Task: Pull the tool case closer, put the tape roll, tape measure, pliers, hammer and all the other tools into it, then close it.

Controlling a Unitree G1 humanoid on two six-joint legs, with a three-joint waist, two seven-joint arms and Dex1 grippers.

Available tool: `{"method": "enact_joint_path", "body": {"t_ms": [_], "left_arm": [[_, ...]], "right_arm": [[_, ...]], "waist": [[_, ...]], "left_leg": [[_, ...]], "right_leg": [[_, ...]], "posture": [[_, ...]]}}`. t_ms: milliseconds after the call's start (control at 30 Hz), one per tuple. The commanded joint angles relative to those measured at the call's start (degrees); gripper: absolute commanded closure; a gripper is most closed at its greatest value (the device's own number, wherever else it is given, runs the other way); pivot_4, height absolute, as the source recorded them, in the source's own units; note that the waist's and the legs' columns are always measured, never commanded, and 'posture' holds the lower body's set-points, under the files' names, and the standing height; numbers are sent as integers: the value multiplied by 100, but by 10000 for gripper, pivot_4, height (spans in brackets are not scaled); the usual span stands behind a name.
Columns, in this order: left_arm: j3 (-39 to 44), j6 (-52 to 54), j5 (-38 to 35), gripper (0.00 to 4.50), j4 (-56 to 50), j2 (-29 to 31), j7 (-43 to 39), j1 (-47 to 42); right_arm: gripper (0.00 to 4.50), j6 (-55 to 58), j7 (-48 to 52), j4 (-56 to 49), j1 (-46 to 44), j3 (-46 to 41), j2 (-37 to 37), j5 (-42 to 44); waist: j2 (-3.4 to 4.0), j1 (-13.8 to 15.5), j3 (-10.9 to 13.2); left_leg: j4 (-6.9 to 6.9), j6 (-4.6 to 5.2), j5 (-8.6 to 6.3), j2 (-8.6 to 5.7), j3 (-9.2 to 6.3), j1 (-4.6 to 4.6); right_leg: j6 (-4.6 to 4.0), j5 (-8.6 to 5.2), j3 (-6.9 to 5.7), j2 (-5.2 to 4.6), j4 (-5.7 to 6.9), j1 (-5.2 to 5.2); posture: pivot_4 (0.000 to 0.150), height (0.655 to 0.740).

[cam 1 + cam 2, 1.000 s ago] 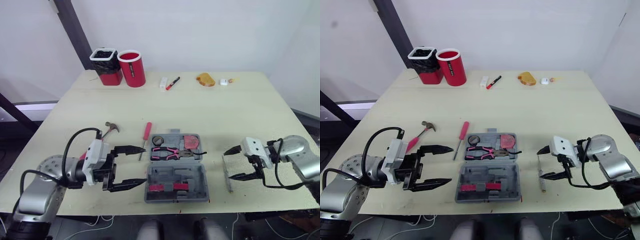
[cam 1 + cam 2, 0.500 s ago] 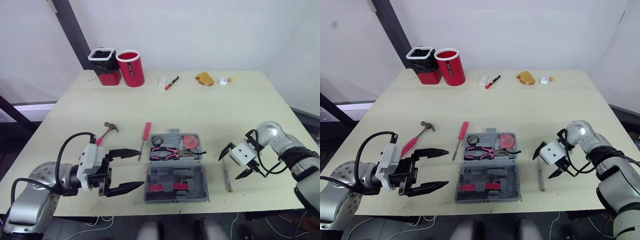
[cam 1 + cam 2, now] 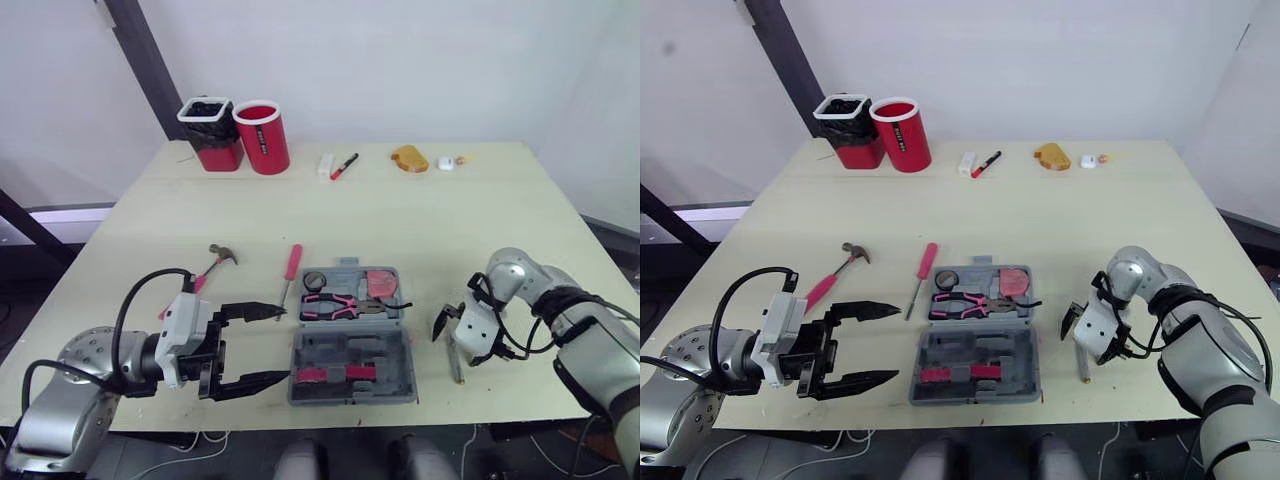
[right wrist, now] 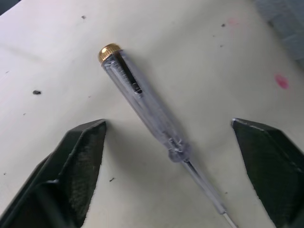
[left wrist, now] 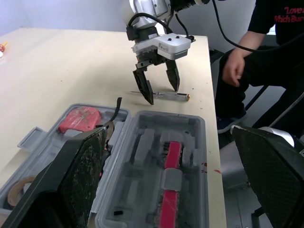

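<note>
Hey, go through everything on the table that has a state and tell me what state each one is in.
tool case: open, lid laid flat
left gripper: open, empty
right gripper: open, straddling the tester screwdriver
tester screwdriver: flat on the table, ungripped
pliers: in case
tape measure: in case
tape roll: in case
hammer: on table, outside case
red screwdriver: on table, outside case

Head pair looks forward and down over the whole table from its near edge, and both eyes share the open tool case and both arms. Left wrist camera sits low, sighting between the left gripper's wide-spread jaws, across the case to the right gripper and a person beyond. Right wrist camera hangs very close over the tabletop — clear tester screwdriver lying between its parted jaws.
</note>
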Motion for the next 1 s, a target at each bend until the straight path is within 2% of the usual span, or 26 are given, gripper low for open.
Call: {"method": "enact_joint_path", "body": {"t_ms": [33, 100, 133, 167, 233, 333, 433, 533, 633, 700, 800, 933, 1000], "left_arm": [[71, -100, 4, 0, -23, 41, -7, -80], [59, -114, 18, 0, -1, 35, -6, -104], [53, -120, 22, 0, 7, 33, -7, -112], [45, -126, 25, 0, 16, 26, -8, -123], [29, -140, 34, 0, 26, 8, -9, -137], [-11, -161, 42, 0, 22, -23, -8, -150], [-75, -171, 30, 0, -2, -47, 10, -184], [-133, -169, 14, 0, -4, -68, 19, -236], [-181, -150, -23, 0, 20, -95, 8, -307], [-205, -112, -75, 0, 31, -111, 3, -355], [-344, -30, -121, 0, 48, -91, -111, -450], [-472, 11, -114, 0, 145, -79, -223, -652], [-547, 14, -98, 0, 257, -91, -310, -840]], "right_arm": [[20720, -27, -274, 63, -105, -6, 18, -268], [31210, -5, -326, 95, -123, -33, 17, -333], [33130, -8, -341, 103, -132, -45, 11, -348], [38789, 22, -323, 101, -139, -80, -8, -322], [44401, 128, -182, 61, -138, -182, -60, -172], [44401, 567, 218, -159, -44, -451, -176, 275], [44401, 1539, 490, -777, 233, -851, -384, 819], [44401, 2875, 503, -1925, 772, -1231, -775, 1240], [44401, 4480, 400, -3613, 1741, -1734, -1214, 1918], [44401, 5657, 99, -4647, 2326, -2017, -1451, 2089], [44401, 7714, -886, -6210, 3355, -2633, -1626, 2269], [44401, 10077, -2021, -7479, 4000, -3207, -1311, 2564], [44401, 11649, -2700, -8105, 4140, -3397, -985, 2577]], "waist": [[-1, -23, 0], [-1, -56, 0], [-2, -95, -1], [-2, -113, -1], [-2, -140, -1], [2, -135, 2], [1, -118, 2], [3, -97, 4], [2, -26, 4], [4, 4, 5], [4, 9, 6], [3, 16, 6], [0, 12, 5]], "left_leg": [[0, 0, 0, 0, 2, 11], [-2, 0, 0, 0, 10, 40], [-2, 0, 0, 0, 10, 41], [-2, -1, 1, 0, 10, 43], [-2, -1, 1, 0, 10, 47], [-3, -1, 1, 0, 8, 44], [-5, -1, 1, 0, 4, 40], [-8, -1, 0, 0, 0, 34], [-9, -1, 0, -1, -2, 29], [-10, -1, 0, -1, 0, 27], [-9, 0, 0, -1, 3, 29], [-7, 0, 0, -3, 8, 29], [-4, -1, 0, -3, 11, 30]], "right_leg": [[-1, 0, 3, 1, 1, 9], [-17, -10, 12, 1, 3, 31], [-19, -11, 13, 1, 4, 31], [-19, -11, 15, 2, 6, 32], [-18, -10, 20, 2, 9, 31], [-1, 0, 25, 2, 9, 29], [0, 0, 25, 1, 7, 27], [0, 0, 22, -1, 3, 24], [0, -1, 11, -2, 2, 24], [0, -1, 12, -2, 1, 22], [0, -1, 19, 1, 4, 19], [2, -2, 24, 4, 2, 18], [2, -1, 26, 6, 3, 18]], "posture": [[1500, 7400], [1500, 7400], [1500, 7400], [1500, 7400], [1500, 7400], [1500, 7400], [1500, 7400], [1500, 7400], [1500, 7400], [1500, 7400], [1500, 7400], [1500, 7400], [1500, 7400]]}}
